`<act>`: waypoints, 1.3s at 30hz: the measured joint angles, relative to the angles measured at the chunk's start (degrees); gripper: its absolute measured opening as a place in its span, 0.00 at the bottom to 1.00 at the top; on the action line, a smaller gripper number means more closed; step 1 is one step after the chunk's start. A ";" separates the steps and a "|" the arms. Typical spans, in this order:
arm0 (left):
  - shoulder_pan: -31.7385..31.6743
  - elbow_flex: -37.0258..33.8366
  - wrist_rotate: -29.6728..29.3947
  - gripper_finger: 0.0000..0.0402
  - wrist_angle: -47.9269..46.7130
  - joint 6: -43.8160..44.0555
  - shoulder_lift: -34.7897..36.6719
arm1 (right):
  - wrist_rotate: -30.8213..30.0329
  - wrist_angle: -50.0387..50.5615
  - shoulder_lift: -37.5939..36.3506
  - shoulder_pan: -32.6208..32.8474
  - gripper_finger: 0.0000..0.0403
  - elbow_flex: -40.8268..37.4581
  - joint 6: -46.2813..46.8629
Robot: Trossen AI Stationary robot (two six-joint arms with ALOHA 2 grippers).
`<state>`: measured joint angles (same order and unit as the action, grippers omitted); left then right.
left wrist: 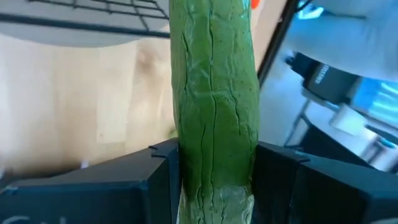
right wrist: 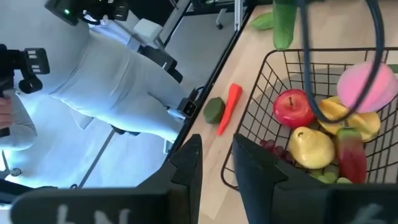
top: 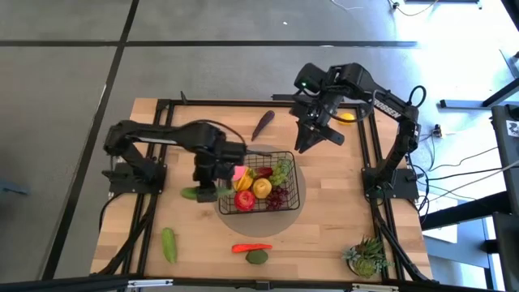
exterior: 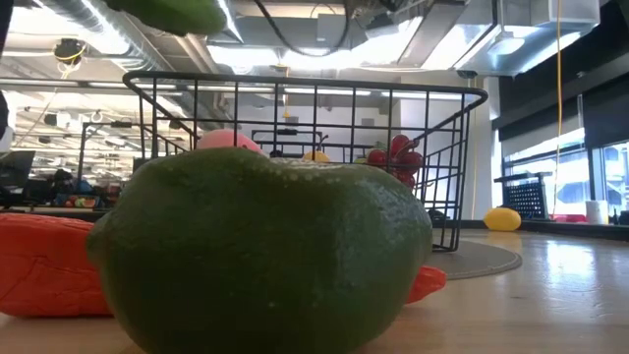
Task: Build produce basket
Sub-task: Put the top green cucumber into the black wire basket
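My left gripper (top: 209,189) is shut on a green cucumber (top: 193,193) just left of the black wire basket (top: 285,156), which stands on a round grey mat. The cucumber fills the left wrist view (left wrist: 214,93) and shows at the top of the low view (exterior: 172,12), above the basket's rim. The basket holds a red apple (right wrist: 292,107), yellow lemons (right wrist: 311,146), a pink peach (right wrist: 367,87) and grapes. My right gripper (top: 309,143) hangs open and empty over the basket's far right corner. My left gripper pinches the cucumber's two long sides (left wrist: 186,168) between its two fingers (left wrist: 158,177). The fingers come from above and lie across it. The cucumber is lifted clear of the table, and most of its length sticks out past the fingers.
A purple eggplant (top: 262,123) and a lemon (top: 346,118) lie at the far edge. A second cucumber (top: 169,243), a red chilli (top: 251,247) and a green fruit (top: 257,257) lie near the front edge. A potted plant (top: 366,258) stands front right.
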<state>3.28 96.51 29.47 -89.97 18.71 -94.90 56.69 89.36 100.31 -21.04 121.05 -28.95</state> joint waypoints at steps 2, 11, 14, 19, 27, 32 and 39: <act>-1.08 0.09 2.30 0.30 -0.15 -1.12 -1.57 | 0.00 -0.02 0.00 0.14 0.21 0.00 -0.07; -6.33 0.04 8.98 0.30 -0.04 -1.33 -8.02 | -2.18 -0.04 0.00 1.10 0.21 0.00 -0.07; -7.69 0.09 10.84 0.30 -0.07 -0.88 -10.02 | -2.17 -0.07 0.00 1.47 0.21 0.00 -0.07; -9.59 0.00 10.81 0.29 -0.07 -0.82 -13.34 | -2.89 -0.11 0.00 2.15 0.21 0.00 -1.48; -11.31 0.00 7.75 0.29 -0.09 -0.73 -18.13 | -3.04 -0.15 0.00 2.50 0.21 0.00 -3.28; -11.31 0.00 5.38 0.29 1.08 -2.68 -20.48 | -3.06 -0.18 0.00 2.50 0.21 0.00 -3.87; -11.31 0.07 3.17 0.29 4.58 -2.09 -21.51 | -3.06 -0.20 0.00 2.50 0.21 0.00 -4.55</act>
<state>-8.03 96.57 32.64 -85.40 16.61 -116.41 53.63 89.17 100.31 -18.55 121.05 -33.50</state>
